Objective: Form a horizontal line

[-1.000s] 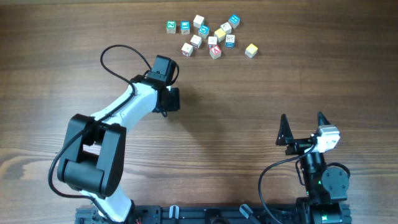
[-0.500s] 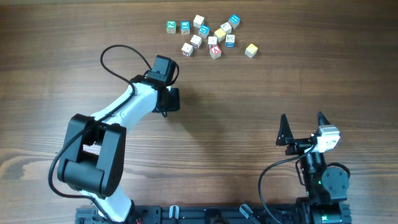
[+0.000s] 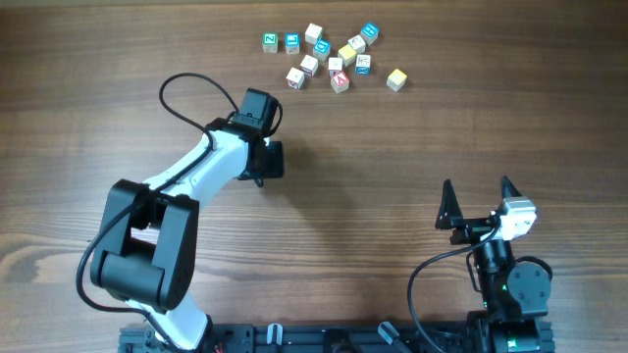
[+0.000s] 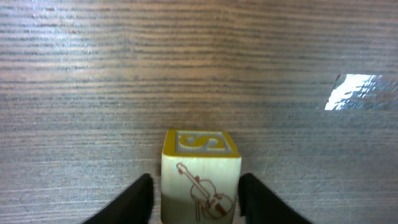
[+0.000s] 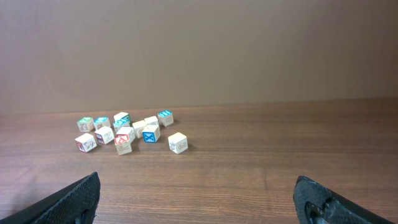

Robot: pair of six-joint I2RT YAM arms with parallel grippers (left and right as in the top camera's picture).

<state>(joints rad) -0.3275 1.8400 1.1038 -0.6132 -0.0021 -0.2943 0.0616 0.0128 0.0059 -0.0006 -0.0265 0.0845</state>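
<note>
Trouble looms if the left pincer, jaws parted narrowly beside the yellow-topped cube on the desk, clips it rising, skewing the horizontal line not yet formed from the scatter well apart; the right pincer gapes empty.

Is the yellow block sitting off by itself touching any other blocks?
Apart. The overhead view shows bare table all around the lone yellow block, with a clear strip before the nearest cube.
</note>
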